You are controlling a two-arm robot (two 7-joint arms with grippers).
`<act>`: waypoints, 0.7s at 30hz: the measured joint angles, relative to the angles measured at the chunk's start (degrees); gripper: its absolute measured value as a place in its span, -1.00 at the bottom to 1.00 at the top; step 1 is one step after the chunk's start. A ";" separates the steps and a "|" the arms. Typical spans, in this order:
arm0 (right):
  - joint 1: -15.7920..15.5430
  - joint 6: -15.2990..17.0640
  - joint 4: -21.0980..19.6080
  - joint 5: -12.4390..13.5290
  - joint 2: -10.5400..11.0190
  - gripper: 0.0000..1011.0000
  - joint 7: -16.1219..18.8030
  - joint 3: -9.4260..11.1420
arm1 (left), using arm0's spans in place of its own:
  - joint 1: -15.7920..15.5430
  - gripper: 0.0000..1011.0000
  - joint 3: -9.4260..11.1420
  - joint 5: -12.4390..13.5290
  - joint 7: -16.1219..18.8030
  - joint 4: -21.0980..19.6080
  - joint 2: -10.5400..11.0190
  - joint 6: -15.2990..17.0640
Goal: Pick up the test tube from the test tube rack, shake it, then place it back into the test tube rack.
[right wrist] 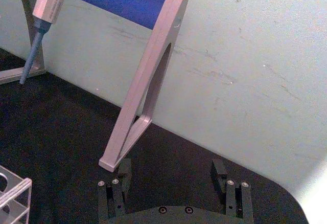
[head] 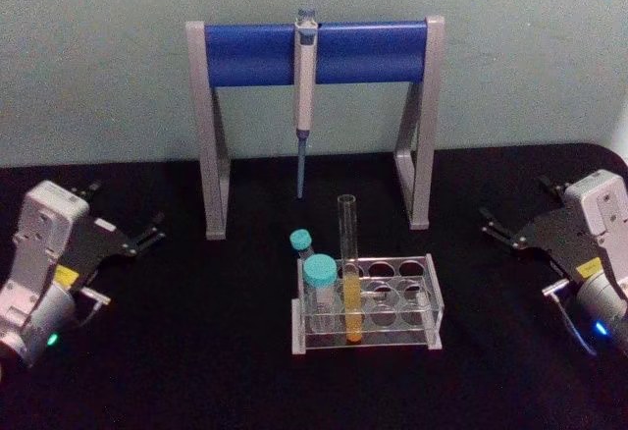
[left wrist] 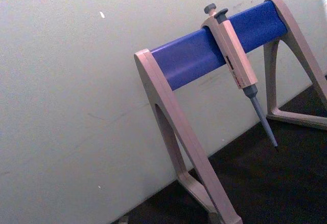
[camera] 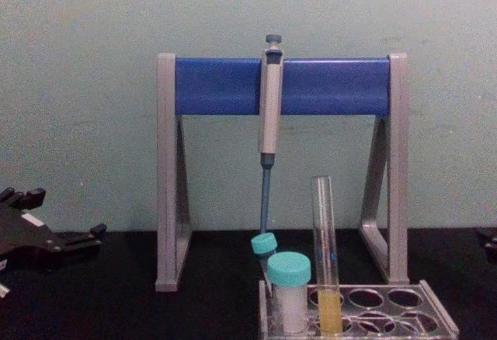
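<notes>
From the head: upright in the low clear plastic test tube rack [head: 433,298], the tall clear glass test tube [head: 346,253] with yellow-orange liquid, just at three o'clock of two teal-capped vials [head: 319,283]. Well apart at nine o'clock, the left gripper [head: 123,209], spread wide, empty; at three o'clock, the right gripper [head: 515,204], equally wide and empty. From the left wrist: grey-and-blue pipette stand [left wrist: 204,55] with hanging grey-blue pipette [left wrist: 237,60]. From the right wrist: spread fingers [right wrist: 220,170] over the black table [right wrist: 61,127]. From the chest: test tube [camera: 324,255] upright, at six o'clock of the stand.
</notes>
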 joint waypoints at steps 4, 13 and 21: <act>-0.51 -0.01 -0.50 0.15 -0.16 0.98 0.89 0.72 | 0.00 0.98 0.00 0.00 0.00 0.00 0.00 0.00; -3.91 1.22 -5.23 3.27 0.31 0.98 4.16 2.96 | 0.00 0.98 0.00 0.00 0.00 -0.01 0.00 0.00; -6.94 3.23 -10.07 7.93 0.75 0.98 8.75 4.64 | 0.00 0.98 0.00 0.00 0.00 0.00 0.00 0.00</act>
